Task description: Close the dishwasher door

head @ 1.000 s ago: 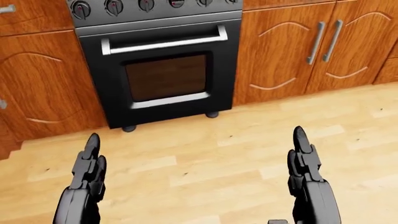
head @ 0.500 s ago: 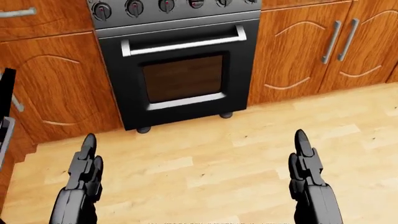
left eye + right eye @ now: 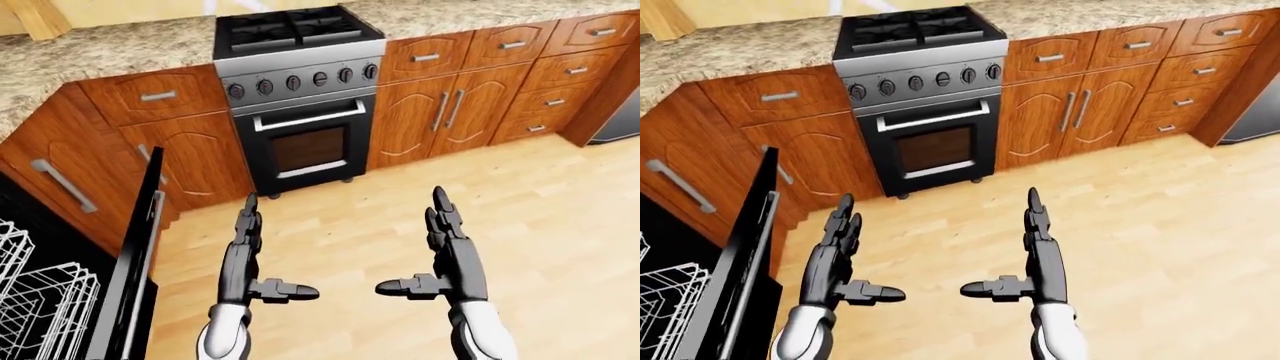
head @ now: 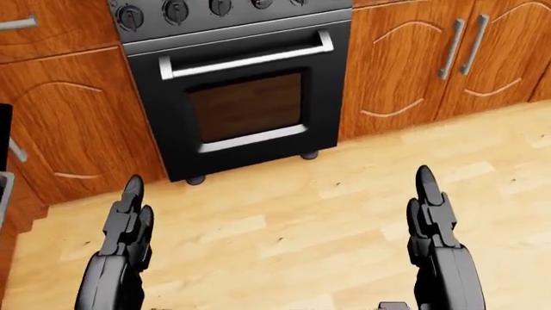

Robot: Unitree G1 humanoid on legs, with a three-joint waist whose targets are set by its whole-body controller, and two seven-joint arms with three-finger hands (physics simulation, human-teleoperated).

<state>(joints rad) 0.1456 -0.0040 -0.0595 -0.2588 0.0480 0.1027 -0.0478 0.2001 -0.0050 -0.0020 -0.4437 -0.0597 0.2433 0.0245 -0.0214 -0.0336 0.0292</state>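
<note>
Well, the dishwasher door (image 3: pixel 135 262) stands open at the far left of the left-eye view, seen nearly edge-on: a dark panel with a pale strip along its edge, hinged low and leaning out over the wooden floor (image 3: pixel 560 225). Behind it, in the bottom left corner, the white wire rack (image 3: pixel 40 300) of the machine shows.

Both hands hang over bare floor, well apart from the door. The left hand (image 3: pixel 245 259) has its fingers straight and pointing away from the robot, thumb stuck out sideways, holding nothing. The right hand (image 3: pixel 445 255) mirrors it, spread flat and empty too. The left one is the nearer to the door, just to the right of its edge.

Ahead of the robot sits the black stove (image 3: pixel 300 97) with its oven window, set into brown cabinets (image 3: pixel 440 112) under a speckled counter (image 3: pixel 90 52).

As I judge it, the door is a rigid, fairly weighty slab that swings on its bottom hinge, so it needs no pinch at all. A flat palm under or against the free top edge, farthest from the hinge, should give the best leverage. The panel looks smooth, so a push square to its face seems safer than a glancing one that could slide off.
</note>
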